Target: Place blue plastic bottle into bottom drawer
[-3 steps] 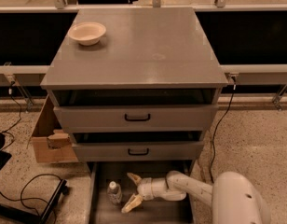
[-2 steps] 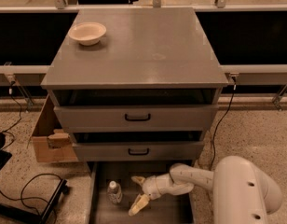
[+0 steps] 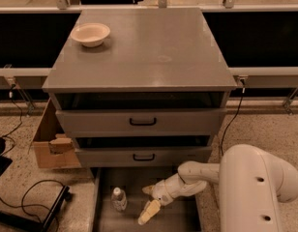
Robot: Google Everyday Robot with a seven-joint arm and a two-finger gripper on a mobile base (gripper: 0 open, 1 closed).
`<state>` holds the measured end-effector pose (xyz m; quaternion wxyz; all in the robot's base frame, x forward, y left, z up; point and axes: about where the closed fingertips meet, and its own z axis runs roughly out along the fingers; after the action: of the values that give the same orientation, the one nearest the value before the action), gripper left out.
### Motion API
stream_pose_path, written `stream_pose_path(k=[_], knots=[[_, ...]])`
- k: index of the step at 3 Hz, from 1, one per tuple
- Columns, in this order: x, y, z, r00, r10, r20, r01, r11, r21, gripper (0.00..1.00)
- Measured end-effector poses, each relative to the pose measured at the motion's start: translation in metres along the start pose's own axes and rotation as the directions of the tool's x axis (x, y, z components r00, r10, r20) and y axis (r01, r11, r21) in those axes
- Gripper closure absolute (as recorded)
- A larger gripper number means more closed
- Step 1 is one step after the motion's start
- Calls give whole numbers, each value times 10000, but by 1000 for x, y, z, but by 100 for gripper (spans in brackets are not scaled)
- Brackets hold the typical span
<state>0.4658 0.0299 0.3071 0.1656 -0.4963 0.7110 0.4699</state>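
Observation:
The blue plastic bottle (image 3: 118,198), clear with a white cap, stands upright in the left part of the open bottom drawer (image 3: 180,221). My gripper (image 3: 147,203) is in the drawer to the right of the bottle, apart from it. Its two tan fingers (image 3: 149,212) are spread wide and hold nothing. The white arm (image 3: 245,182) reaches in from the lower right.
A grey cabinet (image 3: 139,52) with two upper drawers with black handles (image 3: 142,122) stands above. A beige bowl (image 3: 90,34) sits on its top left. A cardboard box (image 3: 50,144) and black cables (image 3: 28,202) lie on the floor at left.
The gripper has drawn slightly right and away from the bottle, fingers staying spread. The bottle stands in the same spot in the drawer.

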Motion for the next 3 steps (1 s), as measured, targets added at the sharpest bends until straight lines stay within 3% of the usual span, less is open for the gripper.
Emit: stream_pose_path(k=[1, 2, 3], knots=[[0, -1, 2, 10000, -6, 28, 6, 10000, -14, 0], [-7, 6, -10, 9967, -90, -805, 110, 9996, 251, 0], [-14, 34, -49, 9669, 207, -2542, -44, 9979, 646, 0]])
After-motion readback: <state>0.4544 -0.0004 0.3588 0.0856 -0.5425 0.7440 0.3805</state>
